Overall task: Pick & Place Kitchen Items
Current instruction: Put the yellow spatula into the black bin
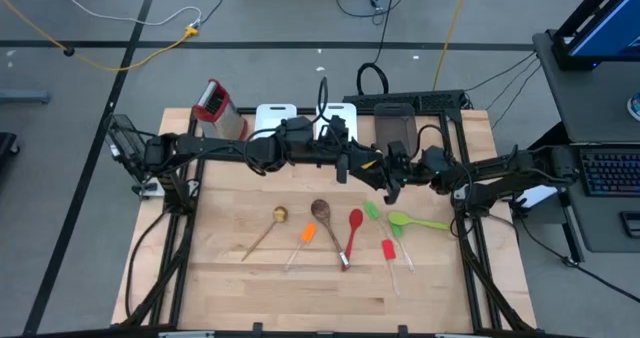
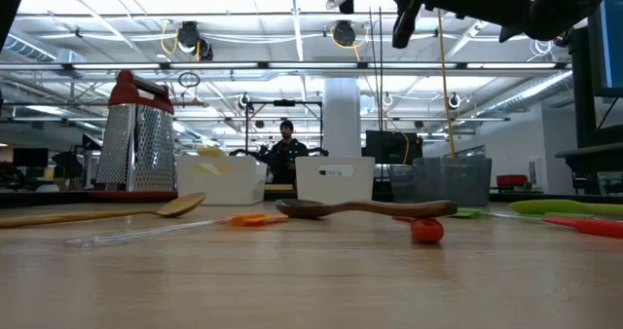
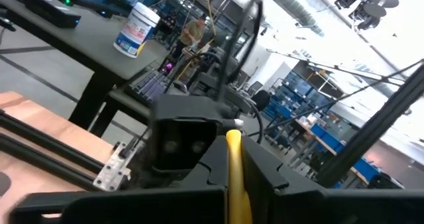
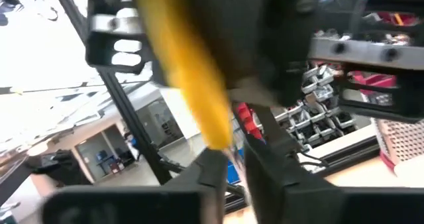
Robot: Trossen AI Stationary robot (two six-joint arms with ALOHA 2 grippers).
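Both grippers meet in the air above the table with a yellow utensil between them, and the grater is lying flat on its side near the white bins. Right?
Not quite. The grater stands upright, red handle on top, as the low view shows. The rest holds: the left gripper and right gripper meet above the table at the yellow utensil, near the white bins.

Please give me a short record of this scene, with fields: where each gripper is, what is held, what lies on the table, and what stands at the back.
left gripper: above the table's rear middle, shut on yellow utensil
right gripper: facing it, at the same utensil
lying on table: pale wooden spoon, dark wooden spoon, orange spatula, red spoon, green spatula, lime-green spoon, red spatula
at rear edge: grater, white bins, grey bin
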